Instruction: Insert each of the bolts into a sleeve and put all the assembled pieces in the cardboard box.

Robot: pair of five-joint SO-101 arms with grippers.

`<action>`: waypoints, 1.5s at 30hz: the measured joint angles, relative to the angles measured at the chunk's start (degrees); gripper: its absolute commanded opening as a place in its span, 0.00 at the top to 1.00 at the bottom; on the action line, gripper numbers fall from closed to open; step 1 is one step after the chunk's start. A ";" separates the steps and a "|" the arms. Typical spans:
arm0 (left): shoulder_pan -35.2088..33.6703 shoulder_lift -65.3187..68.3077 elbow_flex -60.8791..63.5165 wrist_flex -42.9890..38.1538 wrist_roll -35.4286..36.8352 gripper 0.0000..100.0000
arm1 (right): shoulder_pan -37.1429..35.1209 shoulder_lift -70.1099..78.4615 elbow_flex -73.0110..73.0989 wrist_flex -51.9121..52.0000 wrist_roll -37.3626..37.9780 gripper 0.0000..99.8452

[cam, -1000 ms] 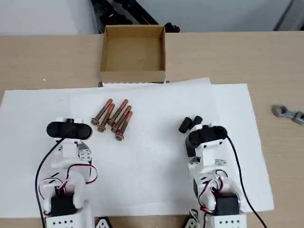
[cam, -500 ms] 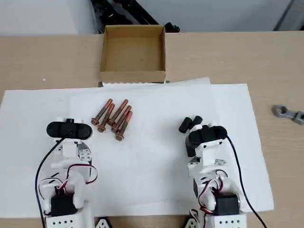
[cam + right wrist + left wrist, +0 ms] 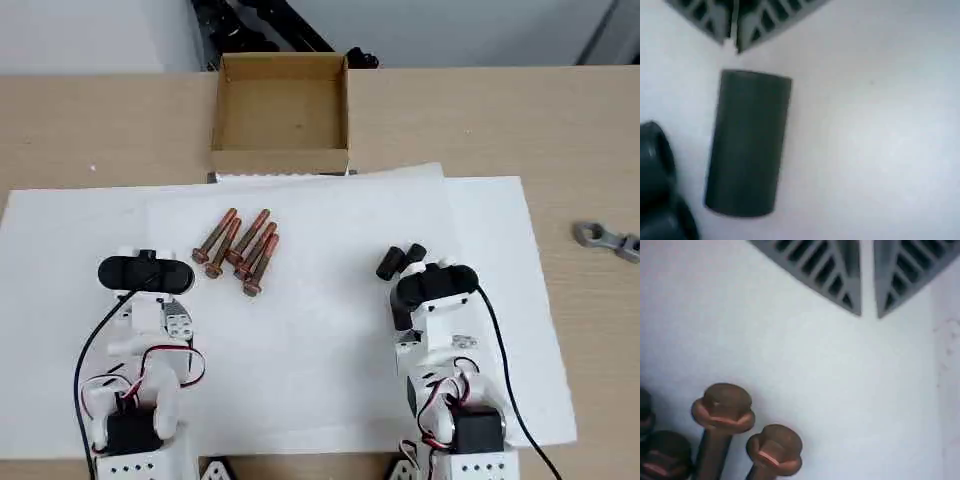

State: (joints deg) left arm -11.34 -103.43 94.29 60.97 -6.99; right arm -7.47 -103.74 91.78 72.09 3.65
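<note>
Several copper bolts (image 3: 240, 250) lie side by side on the white paper, left of centre. Two bolt heads (image 3: 722, 407) show close up, a short way from my left gripper (image 3: 867, 315), which is shut with nothing in it. The left arm (image 3: 145, 273) stands just left of the bolts. A few black sleeves (image 3: 400, 260) lie by the right arm (image 3: 432, 285). One sleeve (image 3: 747, 145) lies on its side just past my right gripper (image 3: 734, 44), also shut with nothing held. The cardboard box (image 3: 280, 160) stands open at the back.
A white paper sheet (image 3: 330, 370) covers the near table. A metal wrench (image 3: 605, 238) lies on the bare wood at the far right. More black sleeves (image 3: 655, 170) lie beside the near one.
</note>
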 measured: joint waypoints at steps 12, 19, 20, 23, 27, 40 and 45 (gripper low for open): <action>0.00 0.00 0.00 0.00 0.00 0.99 | 0.00 0.00 0.88 -4.75 0.00 0.98; 0.00 0.00 0.00 0.18 0.00 0.99 | 0.00 0.00 1.05 -5.71 5.19 0.98; 0.00 0.00 0.00 0.62 0.00 0.99 | 0.00 0.00 1.05 -5.71 6.68 0.98; 0.00 0.00 0.00 1.49 0.00 0.99 | 0.00 0.00 1.05 -5.71 8.70 0.98; 0.00 0.00 0.00 3.87 0.00 0.99 | 0.00 0.00 1.05 -5.71 9.49 0.98; -8.53 0.00 -4.04 4.57 0.00 0.93 | 5.89 0.09 -2.46 -8.53 9.49 0.91; -8.62 0.00 -4.57 4.57 0.00 0.92 | 6.15 0.09 -4.66 -10.11 9.41 0.93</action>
State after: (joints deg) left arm -19.96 -103.43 89.71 65.54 -6.99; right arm -1.32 -103.65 87.12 61.98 13.05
